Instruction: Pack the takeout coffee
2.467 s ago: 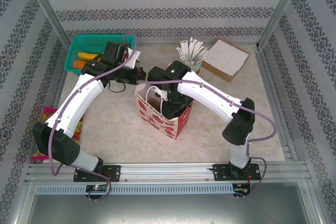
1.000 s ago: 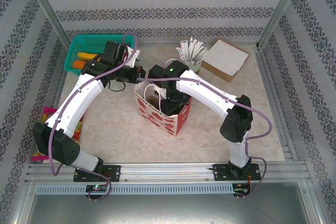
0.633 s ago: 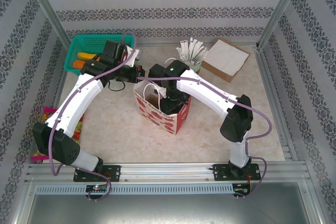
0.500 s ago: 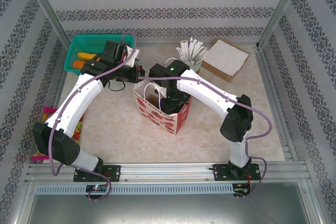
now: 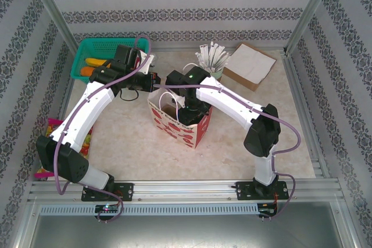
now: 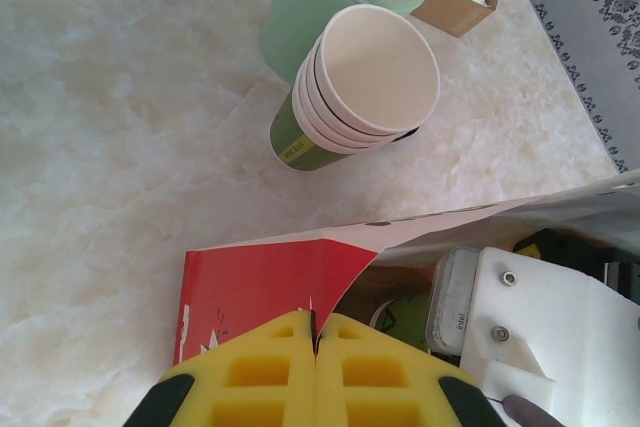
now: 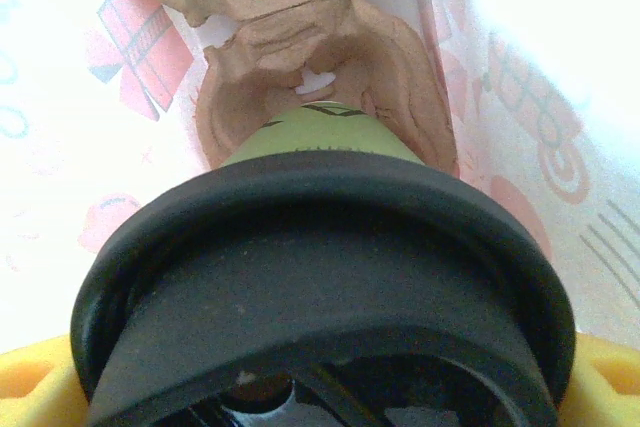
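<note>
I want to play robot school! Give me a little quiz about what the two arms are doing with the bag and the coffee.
1. True or false: the left gripper is pinched shut on the rim of the paper bag.
2. What does the right gripper hold? A) the takeout coffee with its black lid; B) the stack of lidless cups; C) a white-wrapped stick.
3. What brown thing sits inside the bag, below the coffee?

Key: 1 true. 2 A. 3 a pulp cup carrier.
</note>
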Available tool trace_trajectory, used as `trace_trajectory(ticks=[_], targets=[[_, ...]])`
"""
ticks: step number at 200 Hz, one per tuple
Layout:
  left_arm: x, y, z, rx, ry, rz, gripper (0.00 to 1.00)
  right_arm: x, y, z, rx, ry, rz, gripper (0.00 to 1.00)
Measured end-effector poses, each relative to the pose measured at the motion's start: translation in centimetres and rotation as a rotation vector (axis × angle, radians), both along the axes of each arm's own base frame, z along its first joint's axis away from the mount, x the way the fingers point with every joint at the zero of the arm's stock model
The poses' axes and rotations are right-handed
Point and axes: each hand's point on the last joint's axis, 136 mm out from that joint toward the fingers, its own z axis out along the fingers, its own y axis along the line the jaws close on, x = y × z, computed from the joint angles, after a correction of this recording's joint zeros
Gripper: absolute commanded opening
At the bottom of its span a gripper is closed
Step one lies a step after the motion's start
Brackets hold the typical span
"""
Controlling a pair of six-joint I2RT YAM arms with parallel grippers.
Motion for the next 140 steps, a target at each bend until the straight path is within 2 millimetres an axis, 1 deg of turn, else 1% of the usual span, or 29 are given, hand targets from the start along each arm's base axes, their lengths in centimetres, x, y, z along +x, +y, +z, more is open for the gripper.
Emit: trace_trajectory(ticks=[67, 105, 140], targets=[[0.0, 0.0, 0.0, 0.0, 0.001, 0.0, 0.0, 0.7, 0.7, -0.1, 0.029, -0.026, 0.0, 0.67], [-0.1, -0.2, 0.0, -0.009, 0.004, -0.008, 0.0, 0.8, 0.9, -0.9, 0.033, -0.03, 0.002, 0.67], [-0.2, -0.3, 0.1, -0.015, 0.007, -0.014, 0.0, 0.5, 0.6, -2.1, 0.014, -0.012, 0.007, 0.67]])
